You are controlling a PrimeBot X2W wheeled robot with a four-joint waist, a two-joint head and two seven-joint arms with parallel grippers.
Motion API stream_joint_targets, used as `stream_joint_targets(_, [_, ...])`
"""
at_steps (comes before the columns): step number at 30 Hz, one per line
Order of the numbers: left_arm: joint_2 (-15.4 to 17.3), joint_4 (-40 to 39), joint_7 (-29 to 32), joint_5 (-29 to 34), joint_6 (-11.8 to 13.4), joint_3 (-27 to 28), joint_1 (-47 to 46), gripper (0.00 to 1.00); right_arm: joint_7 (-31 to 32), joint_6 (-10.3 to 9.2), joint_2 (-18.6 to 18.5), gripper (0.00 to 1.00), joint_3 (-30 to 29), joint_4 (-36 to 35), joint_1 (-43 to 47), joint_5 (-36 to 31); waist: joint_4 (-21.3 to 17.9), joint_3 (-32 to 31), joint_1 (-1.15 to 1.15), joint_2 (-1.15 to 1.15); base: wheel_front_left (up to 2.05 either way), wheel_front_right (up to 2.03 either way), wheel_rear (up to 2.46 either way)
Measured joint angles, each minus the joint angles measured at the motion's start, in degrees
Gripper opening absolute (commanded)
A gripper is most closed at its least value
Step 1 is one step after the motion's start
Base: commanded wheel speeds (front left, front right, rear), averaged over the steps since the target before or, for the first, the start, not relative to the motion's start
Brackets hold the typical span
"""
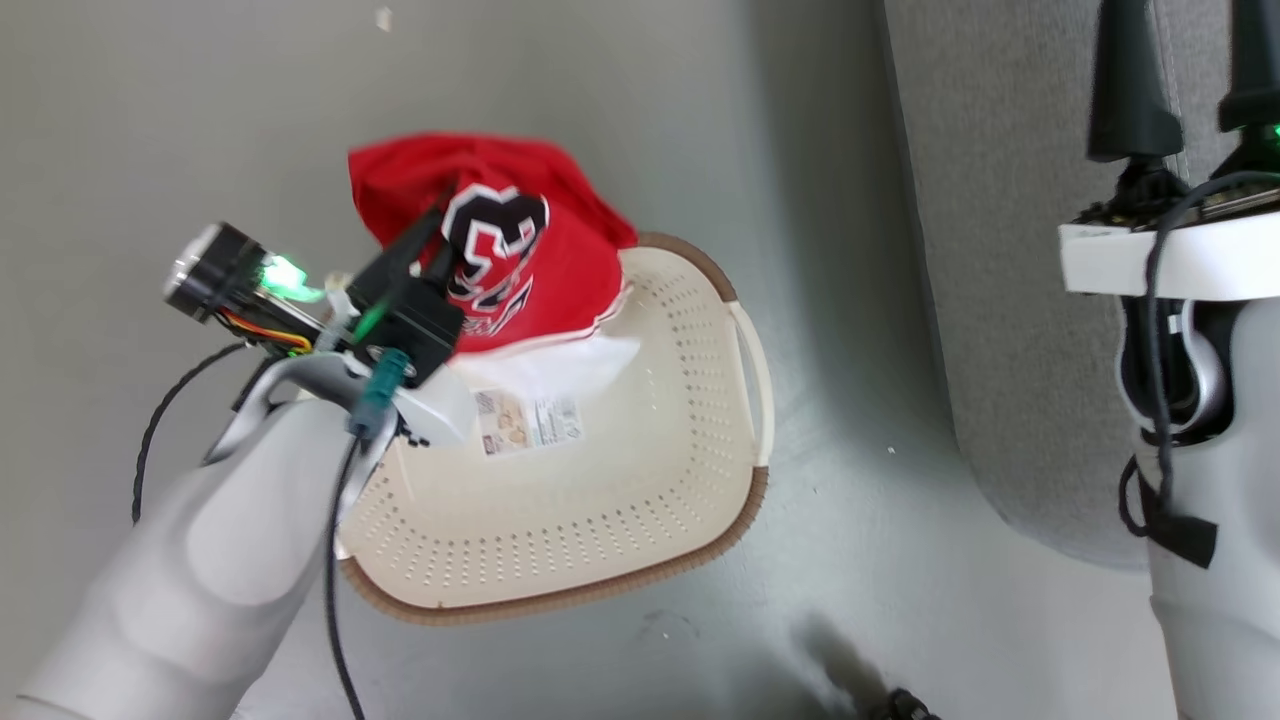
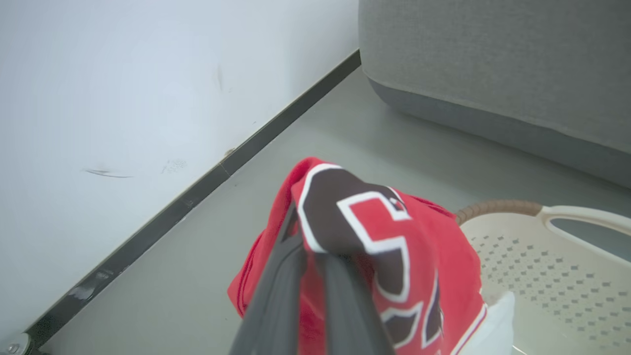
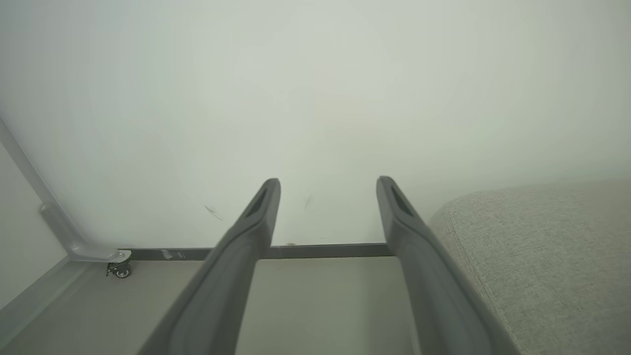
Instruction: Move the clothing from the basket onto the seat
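Left wrist view: jersey [image 2: 424,256] inside left gripper [image 2: 313,246]

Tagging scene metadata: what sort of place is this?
Likely a home-style room or lab mock-up: large light-grey woven-fabric sofa, cream perforated plastic laundry basket on smooth grey floor, bare white wall with dark skirting strip.

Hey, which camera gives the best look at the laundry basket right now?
The head view: it looks down on nearly the whole basket, its brown rim, perforated walls and label, with the left forearm covering one corner. The left wrist view catches just one rim corner and a handle beside the red jersey.
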Motion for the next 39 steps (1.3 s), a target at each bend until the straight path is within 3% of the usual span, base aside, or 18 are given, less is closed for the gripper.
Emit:
stream_joint_targets(12, [3.92, -14.26, -0.01, -5.58, 0.99, 7.99, 4.81, 0.00, 0.00, 0.00, -0.15, 1.00, 3.70, 1.59, 3.54, -1.29, 3.16, -7.19, 0.00, 0.00, 0.00, 0.00, 0.00])
stream_joint_targets(25, [7.17, -22.28, -0.01, -10.69, 0.91, 15.01, 12.03, 0.00, 0.00, 0.00, -1.96, 1.00, 7.40, 4.56, 8.75, -4.65, 5.45, -15.54, 0.00, 0.00, 0.00, 0.00, 0.00])
stream_joint_targets(32, [8.62, -26.01, -0.01, -11.57, -0.71, 16.84, 13.47, 0.00, 0.00, 0.00, -5.34, 1.00, 13.78, 7.38, 11.55, -5.02, 6.67, -20.69, 0.00, 0.00, 0.00, 0.00, 0.00])
stream_joint_targets(39, [8.87, -29.07, -0.02, -11.54, -3.44, 16.68, 13.46, 0.00, 0.00, 0.00, -8.12, 1.00, 22.13, 9.42, 13.08, 0.58, 7.83, -25.76, -0.01, 0.00, 0.00, 0.00, 0.00])
